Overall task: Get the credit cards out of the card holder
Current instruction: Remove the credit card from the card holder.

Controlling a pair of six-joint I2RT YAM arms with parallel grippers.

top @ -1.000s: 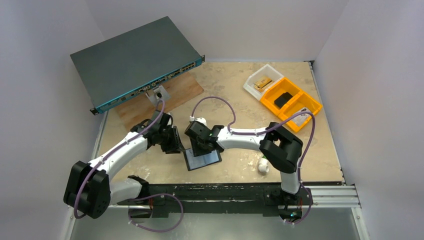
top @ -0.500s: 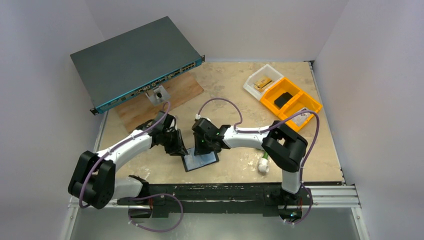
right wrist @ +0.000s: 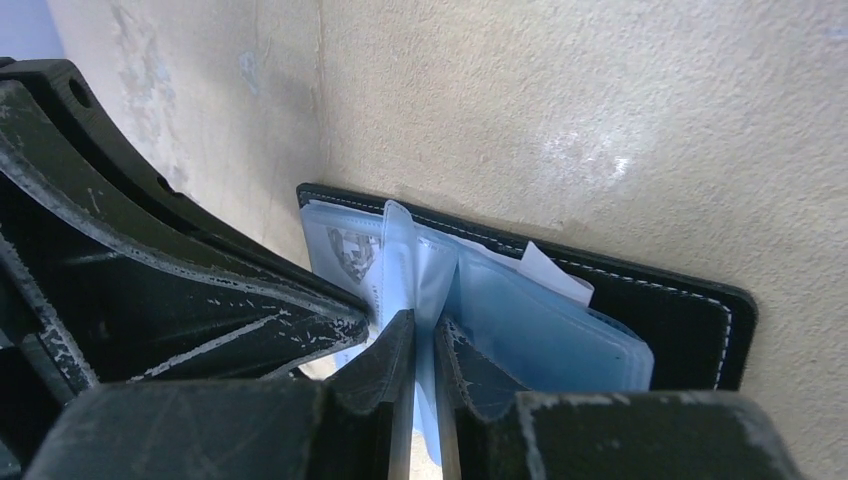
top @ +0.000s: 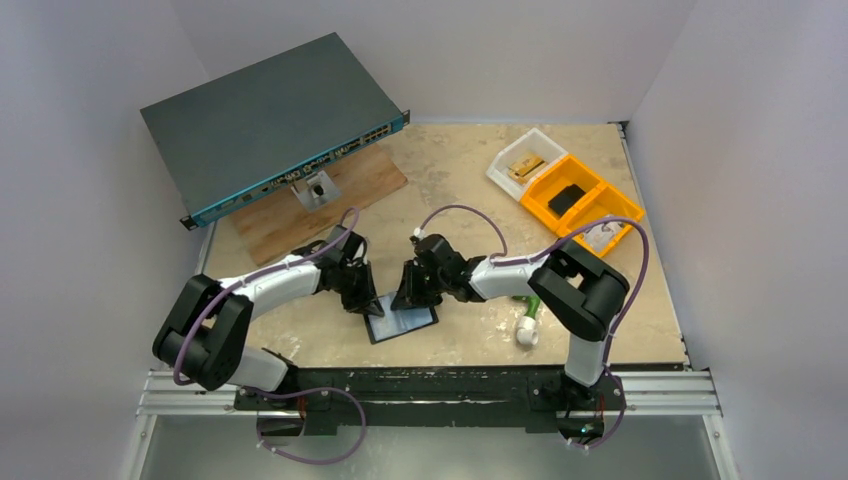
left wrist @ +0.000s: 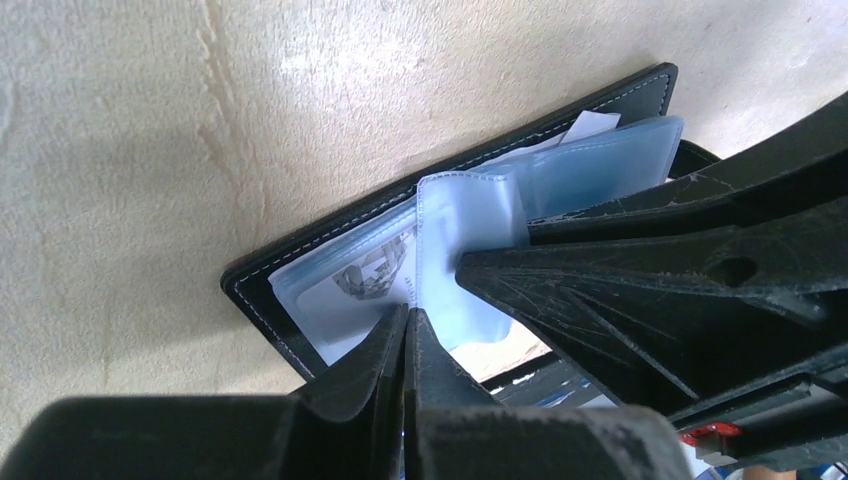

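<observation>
Lying open on the table (right wrist: pixel 600 100), card holder (right wrist: pixel 690 310) exposes pale blue plastic sleeves (right wrist: pixel 540 330); right gripper (right wrist: pixel 425 335) clamps one upright (left gripper (left wrist: pixel 405 322) pressed together, just beside it).

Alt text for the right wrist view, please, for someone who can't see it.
The right tool, closed, pinches an upright pale blue plastic sleeve of the open black card holder on the beige table. The left tool meets the same sleeve from the left, and a printed card shows in the leftmost pocket.
</observation>
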